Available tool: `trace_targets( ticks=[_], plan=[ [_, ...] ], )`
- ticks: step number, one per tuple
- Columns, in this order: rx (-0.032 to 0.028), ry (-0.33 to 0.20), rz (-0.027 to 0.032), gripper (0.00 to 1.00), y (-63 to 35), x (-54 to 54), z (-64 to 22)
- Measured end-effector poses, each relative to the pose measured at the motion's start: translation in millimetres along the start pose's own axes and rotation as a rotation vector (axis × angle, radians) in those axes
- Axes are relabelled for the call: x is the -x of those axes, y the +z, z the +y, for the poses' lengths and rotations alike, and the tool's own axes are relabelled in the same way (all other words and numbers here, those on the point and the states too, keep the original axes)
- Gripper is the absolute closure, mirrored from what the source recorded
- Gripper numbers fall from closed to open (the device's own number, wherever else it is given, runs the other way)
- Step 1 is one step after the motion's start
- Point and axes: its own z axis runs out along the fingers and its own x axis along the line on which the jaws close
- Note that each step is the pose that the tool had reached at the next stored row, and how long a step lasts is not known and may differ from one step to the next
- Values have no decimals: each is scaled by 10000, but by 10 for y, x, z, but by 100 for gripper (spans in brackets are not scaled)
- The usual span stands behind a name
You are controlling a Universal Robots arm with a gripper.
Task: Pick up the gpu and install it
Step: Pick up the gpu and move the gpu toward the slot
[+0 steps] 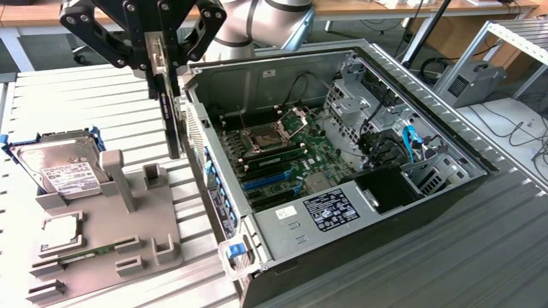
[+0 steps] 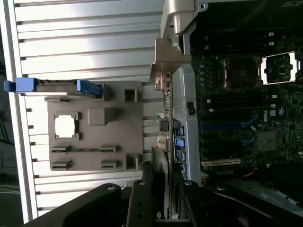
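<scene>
My gripper [image 1: 163, 61] is shut on the gpu [image 1: 174, 122], a thin dark card that hangs upright, edge toward the camera. The card is in the air just outside the wall of the open computer case [image 1: 256, 70] on the exterior view's left, above the gap between the case and the grey fixture [image 1: 128, 256]. In the wrist view the gpu [image 2: 166, 120] appears edge-on with its pale metal bracket [image 2: 165, 59] at the far end, and my gripper [image 2: 165, 187] clamps its near end. The blue expansion slots [image 1: 269, 179] on the motherboard lie bare inside the case.
On the grey fixture stand a silver hard drive [image 1: 60, 167] in a blue caddy, a square processor chip [image 1: 60, 231] and a narrow green memory stick [image 1: 81, 253]. The slatted metal table [image 1: 77, 96] stretches behind. A black power supply [image 1: 389, 189] and drive cages fill the case's other side.
</scene>
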Motion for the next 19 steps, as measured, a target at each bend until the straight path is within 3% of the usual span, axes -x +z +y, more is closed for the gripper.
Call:
trace_targets(
  ticks=[3,19],
  plan=[
    [-2,0,-1,74,8,188,14],
    [-7,-1,-1,74,12,303,23]
  ],
)
